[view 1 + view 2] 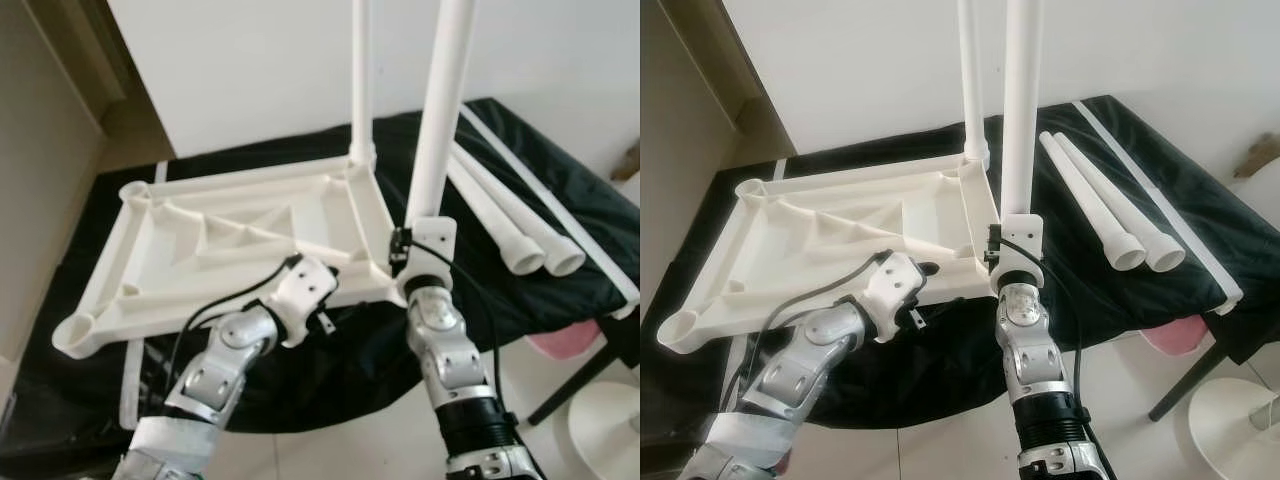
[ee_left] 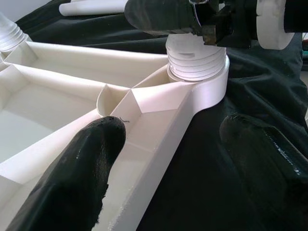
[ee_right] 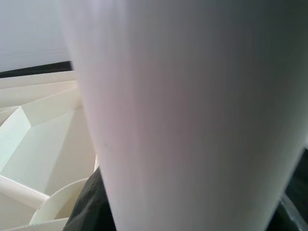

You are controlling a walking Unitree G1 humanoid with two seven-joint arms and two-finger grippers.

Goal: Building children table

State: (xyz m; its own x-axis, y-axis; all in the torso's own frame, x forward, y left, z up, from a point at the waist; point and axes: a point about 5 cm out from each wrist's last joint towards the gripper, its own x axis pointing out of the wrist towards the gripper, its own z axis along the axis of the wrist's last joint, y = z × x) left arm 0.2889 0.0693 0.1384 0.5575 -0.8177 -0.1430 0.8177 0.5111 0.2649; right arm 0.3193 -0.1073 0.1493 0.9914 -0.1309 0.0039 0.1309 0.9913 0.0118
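The white tabletop point(image 1: 230, 250) is seen lying underside up on a black-draped surface point(image 1: 560, 180), ribs and corner sockets facing upward. Its near edge is straddled by the left pincer point(image 1: 325, 285), whose fingers point(image 2: 82, 173) are spread apart, one over the rim and one over the cloth, nothing being clamped. A leg point(image 1: 362, 70) is already stood upright in the far corner socket. At the near right corner, a second leg point(image 1: 445, 100) is held upright by the right pincer point(image 1: 415, 255), closed around its lower end, with the threaded foot sitting in the socket point(image 2: 199, 79). Two more legs point(image 1: 510, 220) are laid on the cloth further right.

The step in hand is judged to be seating this second leg. It would be done well if the leg were kept vertical and the threads aligned before turning, while the tabletop is steadied by the left pincer so the frame is not dragged round.
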